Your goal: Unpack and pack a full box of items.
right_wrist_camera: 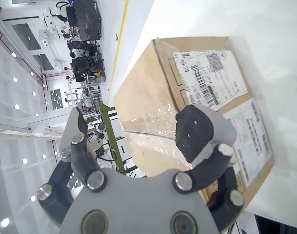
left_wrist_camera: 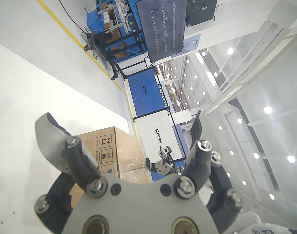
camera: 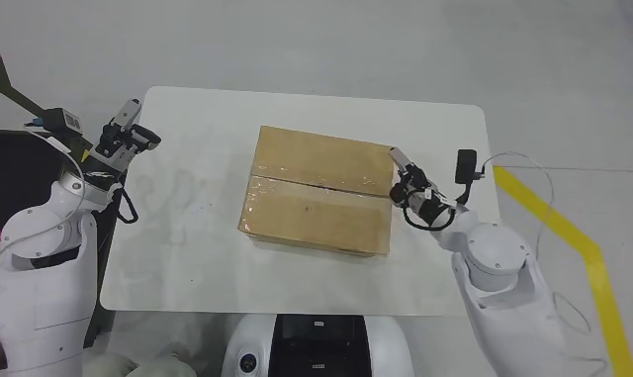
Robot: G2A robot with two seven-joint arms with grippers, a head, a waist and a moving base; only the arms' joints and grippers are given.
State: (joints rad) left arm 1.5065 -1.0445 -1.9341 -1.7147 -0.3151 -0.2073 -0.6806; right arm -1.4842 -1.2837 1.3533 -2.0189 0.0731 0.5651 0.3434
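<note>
1. The right gripper (camera: 401, 176) hangs at the right-hand end of a closed cardboard box (camera: 316, 189). Its jaws are spread wide and hold nothing.
2. From the right wrist, the box's taped top and its labelled end face lie between and just ahead of those jaws. One black-padded finger (right_wrist_camera: 194, 132) overlaps the edge where top and end face meet. The other finger stands off past the top face. Whether the pad touches the cardboard cannot be told.
3. A strip of clear tape (right_wrist_camera: 150, 125) runs along the seam of the shut flaps, straight out ahead of the right jaws. Two white printed labels (right_wrist_camera: 209, 76) sit on the end face just beyond the padded finger.
4. The left gripper (camera: 138, 125) hovers at the far left corner of the white table (camera: 198, 248). Its jaws are also wide open and empty, and the box lies well ahead of its fingertips, apart from them.
5. From the left wrist, a corner of the box shows between the two spread fingers, farther off, with the right gripper just beside its far end.
6. The box rests flat near the table's middle. A yellow floor line (camera: 564, 229) runs on the floor behind the right gripper, away from its jaws.
</note>
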